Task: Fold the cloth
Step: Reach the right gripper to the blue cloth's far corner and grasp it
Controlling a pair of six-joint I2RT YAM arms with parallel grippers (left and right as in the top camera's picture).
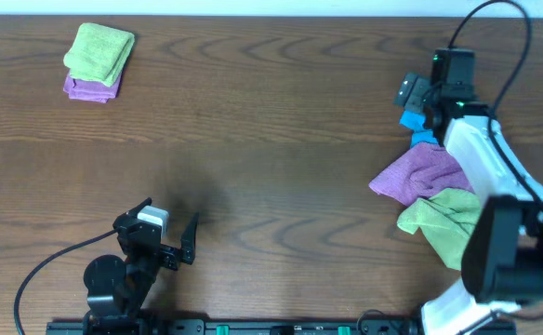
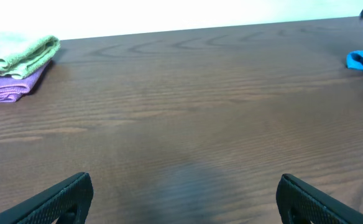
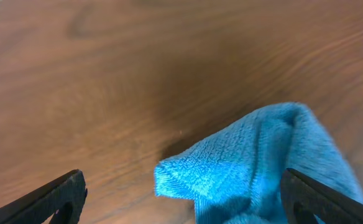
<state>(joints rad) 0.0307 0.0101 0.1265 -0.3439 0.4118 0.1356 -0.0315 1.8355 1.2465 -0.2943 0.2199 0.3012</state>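
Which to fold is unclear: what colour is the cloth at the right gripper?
The cloth is sky blue; see right wrist view.

dark brown wood-grain worktop (image 2: 188,93) is smooth w/ a soft sheen. sky-blue terry cloth (image 3: 262,162) looks fuzzy, looped pile, matt. folded lime-green cloth (image 2: 20,50) & purple cloth (image 2: 10,87) same soft microfibre. left end effector (image 2: 184,198): matt black plastic.

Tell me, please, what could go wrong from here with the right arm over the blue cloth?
1. The cloth lies bunched in front of the open right hand, so a grasp may pinch several layers, not one corner.
2. The loose purple cloth and lime-green cloth lie close by, partly under the right arm; pulling the blue one out might drag them along.
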